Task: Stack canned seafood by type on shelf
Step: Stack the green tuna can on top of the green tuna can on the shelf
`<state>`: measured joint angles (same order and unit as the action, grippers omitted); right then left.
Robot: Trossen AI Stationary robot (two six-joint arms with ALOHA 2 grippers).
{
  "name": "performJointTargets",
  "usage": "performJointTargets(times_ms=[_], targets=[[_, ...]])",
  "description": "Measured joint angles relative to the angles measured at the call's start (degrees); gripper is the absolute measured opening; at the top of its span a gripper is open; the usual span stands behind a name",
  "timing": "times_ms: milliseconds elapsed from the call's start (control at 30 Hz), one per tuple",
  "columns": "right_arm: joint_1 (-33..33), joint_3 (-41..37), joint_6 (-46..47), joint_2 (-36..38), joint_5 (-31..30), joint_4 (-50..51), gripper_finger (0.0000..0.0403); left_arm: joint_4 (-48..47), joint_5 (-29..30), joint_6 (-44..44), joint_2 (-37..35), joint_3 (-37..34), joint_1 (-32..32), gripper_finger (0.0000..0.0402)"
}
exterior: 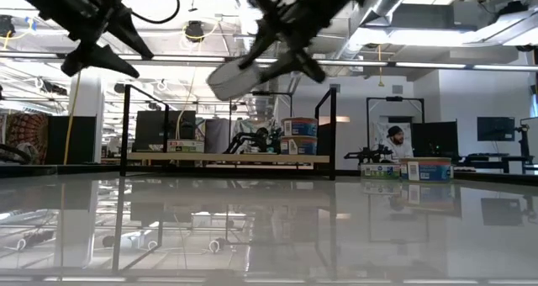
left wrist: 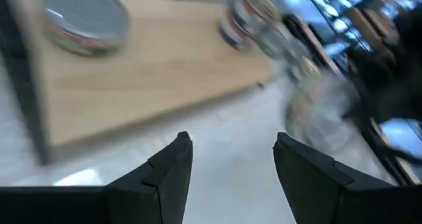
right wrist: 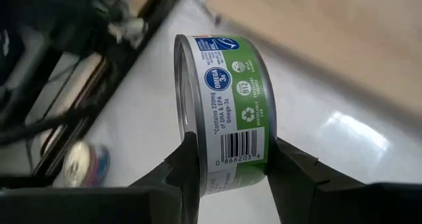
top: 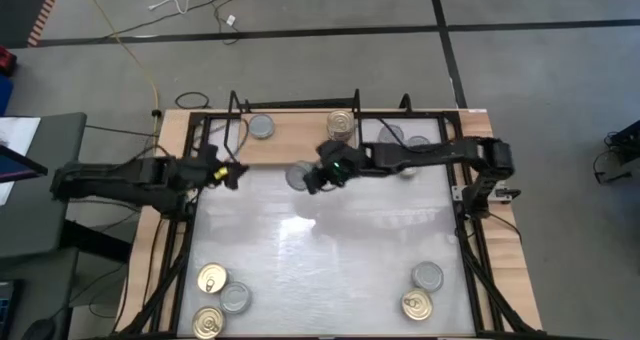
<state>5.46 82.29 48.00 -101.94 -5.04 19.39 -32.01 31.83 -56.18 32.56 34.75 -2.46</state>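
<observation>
So you have one green-labelled tin [right wrist: 224,105] in the air, clamped by its flat faces in the right pincer [top: 318,176] just short of the shelf [top: 300,130]. On the board you already have a lone grey tin [top: 261,127] at the left, a gold-topped stack [top: 342,124] at the shelf's right end and grey tins [top: 391,135] under the right arm. Five more [top: 212,279] wait along the near edge of the surface [top: 320,260], so I'd say you're about halfway. Only the right wrist view shows you the label; the left wrist view shows the left pincer [left wrist: 231,165] spread and empty, at the shelf's left end.
</observation>
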Motion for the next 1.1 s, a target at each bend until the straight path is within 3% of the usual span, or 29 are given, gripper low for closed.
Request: performJointTargets(times_ms=[367, 700, 833, 1100], targets=[[8.86, 27.39, -2.89, -16.05, 3.68, 8.21, 0.0161, 3.17, 0.43, 0.45, 0.87, -6.78, -18.91, 0.0204], [12.93, 51.97, -0.17, -32.19, 7.85, 14.84, 0.0161, 8.55, 4.39, 0.45, -0.75, -15.99, -27.98, 0.0204], [14.85, 51.58, 3.42, -34.89, 11.14, 11.56, 0.0161, 12.77, 4.5, 4.51, -4.73, -18.8, -27.76, 0.0204], [17.93, 51.59, 4.53, -39.24, 11.01, 6.51, 0.0174, 12.92, 6.04, 4.35, -10.76, -20.02, -27.21, 0.0204]])
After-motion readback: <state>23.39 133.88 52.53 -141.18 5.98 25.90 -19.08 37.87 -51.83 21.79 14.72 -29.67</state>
